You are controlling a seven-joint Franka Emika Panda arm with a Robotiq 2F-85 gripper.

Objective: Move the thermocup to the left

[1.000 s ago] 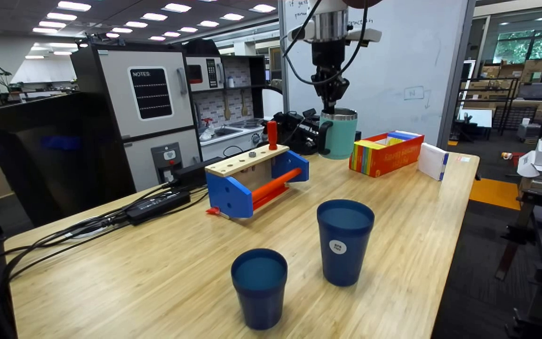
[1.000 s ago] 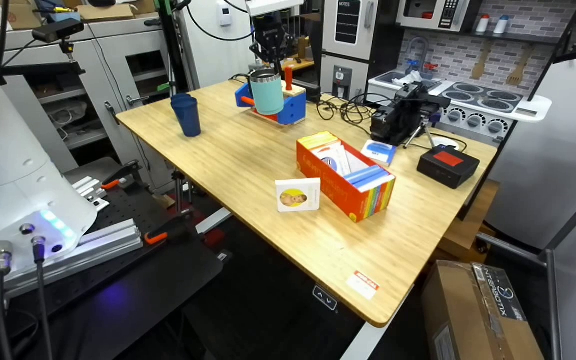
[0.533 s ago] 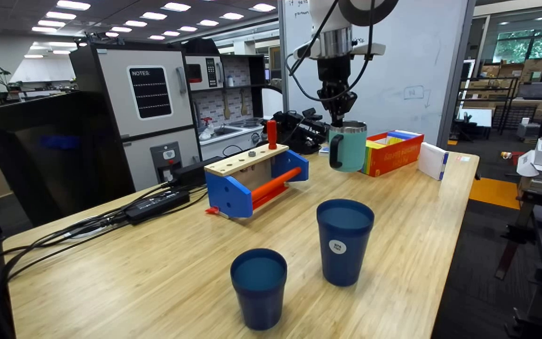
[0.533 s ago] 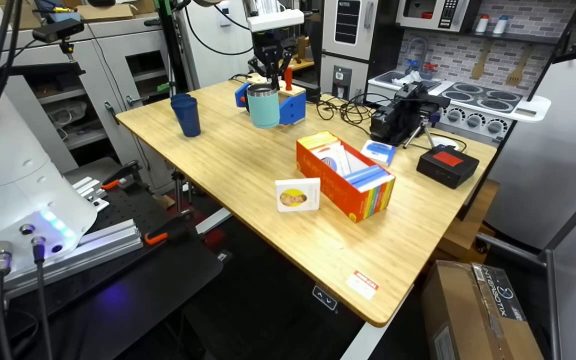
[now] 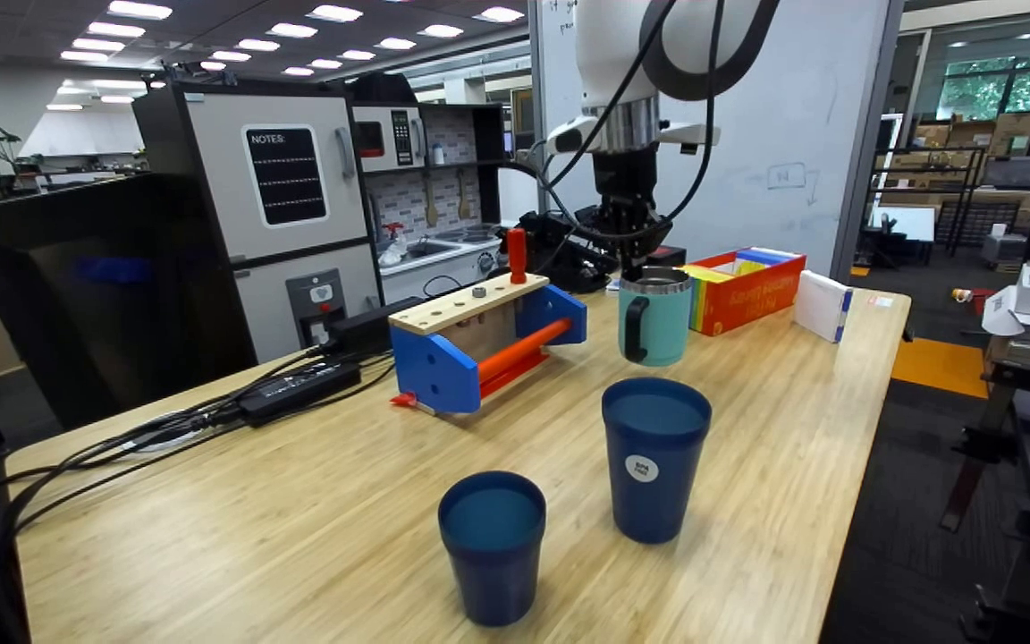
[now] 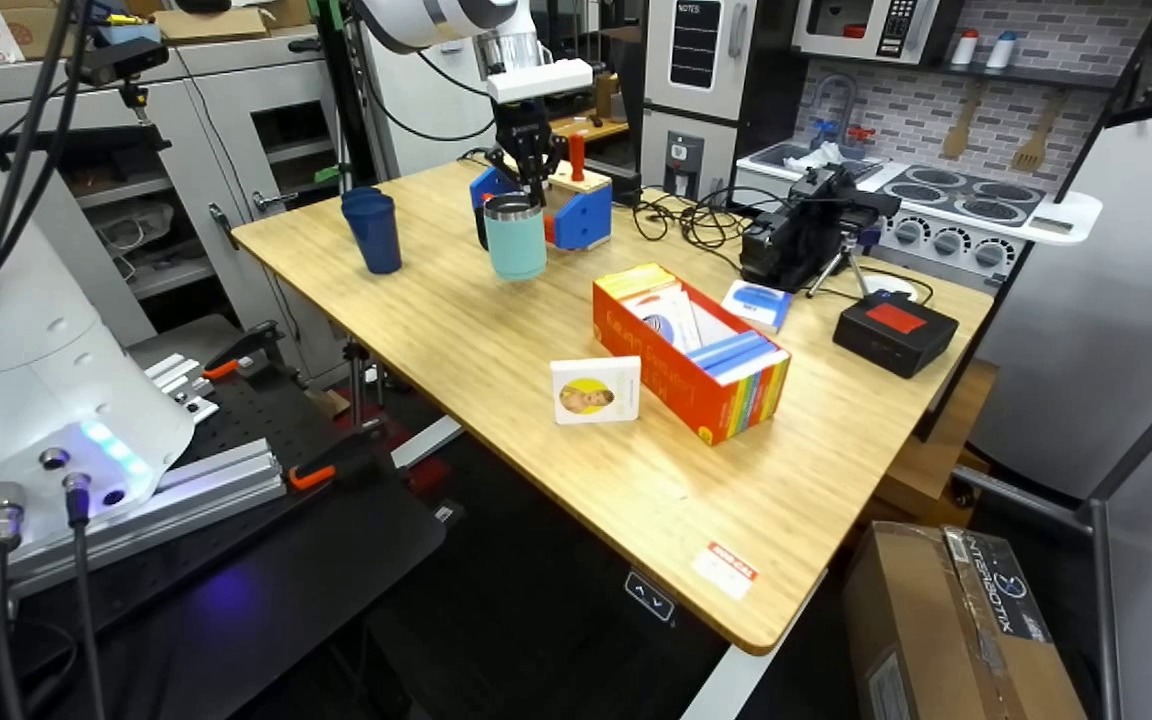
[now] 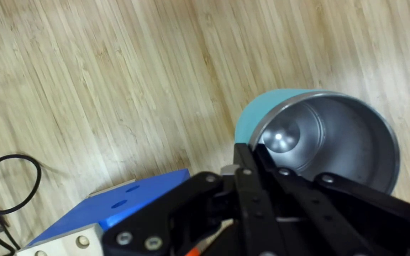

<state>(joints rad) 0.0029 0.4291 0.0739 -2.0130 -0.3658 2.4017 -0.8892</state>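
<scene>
The jaws were clamped on the metal rim of the teal thermocup (image 5: 662,324), one jaw inside and one outside. The thermocup was near the end of the peg toy (image 5: 515,354) that bore the red peg (image 5: 518,259), a gap between them; its base was clear of the bench (image 5: 256,510). In an exterior view, a taller dark blue cup (image 5: 658,456) and a shorter dark blue cup (image 5: 493,555) stood in front of the peg toy. In both exterior views, a red box (image 6: 656,368) stood well apart from the peg toy.
</scene>
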